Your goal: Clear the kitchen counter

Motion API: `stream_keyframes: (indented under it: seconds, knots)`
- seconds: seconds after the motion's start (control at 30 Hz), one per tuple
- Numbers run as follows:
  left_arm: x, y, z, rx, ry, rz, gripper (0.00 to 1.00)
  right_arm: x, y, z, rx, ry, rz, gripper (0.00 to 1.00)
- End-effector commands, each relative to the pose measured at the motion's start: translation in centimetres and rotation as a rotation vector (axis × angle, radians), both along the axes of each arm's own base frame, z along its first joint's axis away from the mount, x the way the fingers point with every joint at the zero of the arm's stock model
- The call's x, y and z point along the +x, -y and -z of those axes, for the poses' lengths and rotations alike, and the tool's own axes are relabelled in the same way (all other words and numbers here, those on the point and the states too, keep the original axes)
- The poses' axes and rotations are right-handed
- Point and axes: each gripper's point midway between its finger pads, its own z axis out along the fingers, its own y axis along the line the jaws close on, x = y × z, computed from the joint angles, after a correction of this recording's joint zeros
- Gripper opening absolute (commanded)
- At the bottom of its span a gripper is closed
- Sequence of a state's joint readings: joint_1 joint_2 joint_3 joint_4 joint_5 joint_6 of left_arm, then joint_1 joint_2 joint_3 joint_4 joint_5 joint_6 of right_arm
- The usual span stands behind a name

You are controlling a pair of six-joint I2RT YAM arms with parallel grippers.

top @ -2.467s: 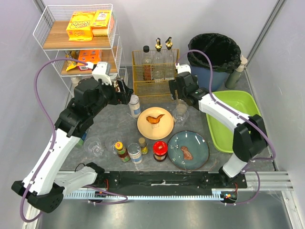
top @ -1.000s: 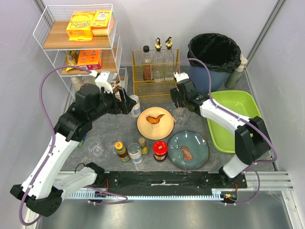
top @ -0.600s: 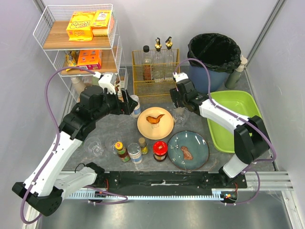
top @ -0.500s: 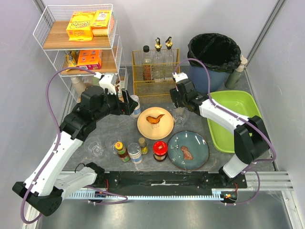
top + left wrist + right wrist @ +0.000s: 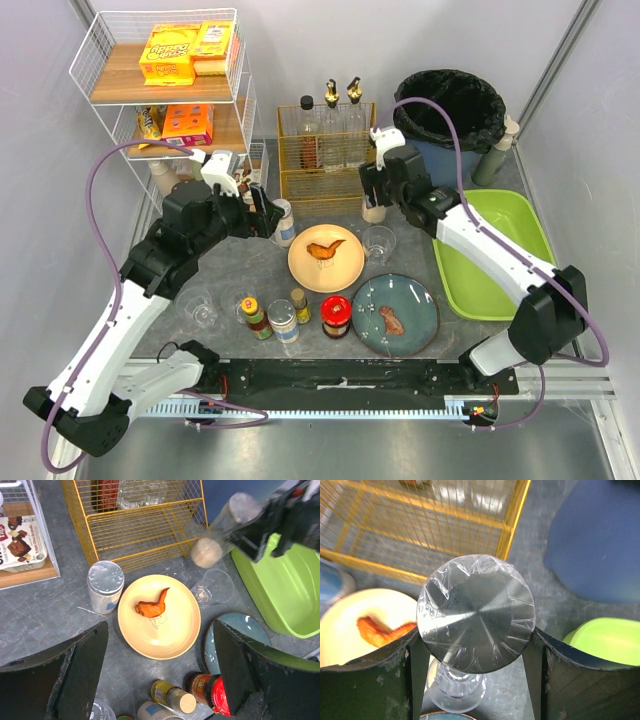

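The kitchen counter (image 5: 240, 268) is dark grey and mottled. My right gripper (image 5: 376, 203) is shut on a jar (image 5: 476, 612) with a silver lid and beige contents. It holds the jar upright behind a clear glass cup (image 5: 379, 242), in front of the yellow wire basket (image 5: 325, 150). The left wrist view shows the jar (image 5: 220, 535) off the counter. My left gripper (image 5: 262, 212) is open and empty. It hovers beside a silver-lidded tin (image 5: 283, 222), above the yellow plate (image 5: 159, 616) with a chicken wing.
A blue plate (image 5: 395, 314) with food, a red-lidded jar (image 5: 336, 315), a can (image 5: 283, 322), two small bottles and two glasses (image 5: 198, 308) stand near the front. The lime-green tray (image 5: 490, 250) lies right, a black-lined bin (image 5: 450, 115) back right, a white rack (image 5: 165, 90) back left.
My right arm has risen and drawn back with the jar in its grip. My left gripper has stayed about where it was, beside the silver-lidded tin.
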State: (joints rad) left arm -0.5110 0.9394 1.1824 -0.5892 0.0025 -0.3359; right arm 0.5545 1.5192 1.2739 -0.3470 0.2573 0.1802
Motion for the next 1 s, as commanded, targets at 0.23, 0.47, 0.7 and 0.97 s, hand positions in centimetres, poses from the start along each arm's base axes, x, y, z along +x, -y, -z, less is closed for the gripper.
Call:
stream_keyframes:
  seconds: [0.23,0.47,0.7,0.97]
  knots:
    - [-0.2,-1.0,-2.9,0.014,0.082,-0.011,0.91,0.7,-1.5,-14.2,0.185,0.296,-0.065,0.16]
    - [-0.2,-1.0,-3.0,0.016,0.094,-0.013,0.91,0.2,-2.7,-16.2,0.234,0.315,-0.103,0.15]
    - [0.6,-0.5,-2.6,0.002,0.114,-0.012,0.91,1.6,-3.2,-18.4,0.239,0.361,-0.091,0.15]
    - [1.5,-0.6,-2.5,-0.012,0.132,-0.044,0.91,5.4,-4.6,-17.8,0.211,0.399,-0.063,0.14]
